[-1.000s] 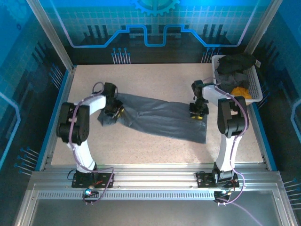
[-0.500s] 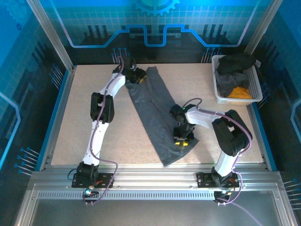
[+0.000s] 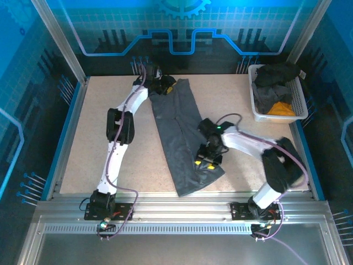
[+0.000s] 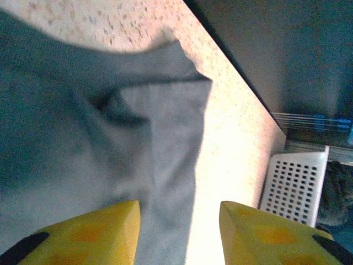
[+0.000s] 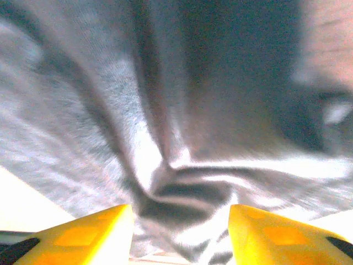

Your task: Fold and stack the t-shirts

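A dark slate-grey t-shirt (image 3: 179, 135) lies as a long folded strip running from the far edge of the table down toward the near edge. My left gripper (image 3: 165, 85) is at its far end. In the left wrist view that gripper (image 4: 179, 223) is open, with the shirt's edge (image 4: 160, 143) lying flat under the gap. My right gripper (image 3: 206, 162) hovers over the shirt's near end. It is open (image 5: 181, 229) above bunched, wrinkled cloth (image 5: 193, 165). More t-shirts, black (image 3: 278, 73), lighter grey (image 3: 268, 96) and orange-yellow (image 3: 281, 108), are piled in the basket.
The white lattice basket (image 3: 302, 99) stands at the back right corner and also appears in the left wrist view (image 4: 295, 182). The dark back wall sits just beyond the left gripper. Bare speckled tabletop (image 3: 110, 149) lies on both sides of the shirt.
The shirt swung from lying crosswise to lying lengthwise. The left arm stretched to the far edge and the right came to the middle. Both grippers have opened and let the cloth go.
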Controlling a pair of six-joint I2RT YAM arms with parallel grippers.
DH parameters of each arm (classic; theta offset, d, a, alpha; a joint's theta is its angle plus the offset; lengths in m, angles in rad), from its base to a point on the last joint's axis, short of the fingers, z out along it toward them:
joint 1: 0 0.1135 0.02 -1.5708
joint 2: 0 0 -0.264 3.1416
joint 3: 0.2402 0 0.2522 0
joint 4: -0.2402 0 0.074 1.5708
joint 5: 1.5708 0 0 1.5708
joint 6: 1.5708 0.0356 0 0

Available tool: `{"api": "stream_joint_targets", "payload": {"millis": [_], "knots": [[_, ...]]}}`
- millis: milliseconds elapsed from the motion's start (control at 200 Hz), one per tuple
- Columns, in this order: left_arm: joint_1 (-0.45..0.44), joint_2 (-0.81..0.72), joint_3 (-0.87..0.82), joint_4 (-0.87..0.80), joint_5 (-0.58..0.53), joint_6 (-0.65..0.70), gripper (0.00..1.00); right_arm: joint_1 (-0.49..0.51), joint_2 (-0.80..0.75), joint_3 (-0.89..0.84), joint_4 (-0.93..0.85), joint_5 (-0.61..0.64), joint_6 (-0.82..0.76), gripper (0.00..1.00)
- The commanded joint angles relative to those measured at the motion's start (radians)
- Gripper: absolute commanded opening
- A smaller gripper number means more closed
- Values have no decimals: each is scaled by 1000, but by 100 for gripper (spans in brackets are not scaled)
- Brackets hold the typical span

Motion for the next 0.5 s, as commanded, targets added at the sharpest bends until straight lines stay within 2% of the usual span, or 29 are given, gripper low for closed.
{"api": "stream_joint_targets", "payload": {"millis": [0, 105, 205, 240, 315, 390, 495], "knots": [[-51, -316, -226, 19, -39, 26, 40, -126, -156, -88, -32, -17, -62, 52], [-102, -556, -596, -58, -8, 11, 35, -245, -196, -113, -118, 20, -309, 52], [-173, -759, -959, -165, 13, 3, 34, -250, -149, -97, -173, 68, -498, 53], [-193, -813, -1083, -153, 29, -33, 36, -246, -123, -92, -172, 68, -529, 53], [-209, -889, -1313, -17, 32, -139, 36, -224, -69, -77, -132, 43, -565, 52], [-205, -901, -1367, 82, -31, -182, 36, -184, -14, -46, -90, 36, -575, 51], [-194, -834, -1235, 79, -130, -171, 36, -138, 47, 26, -64, 46, -584, 46]]}}
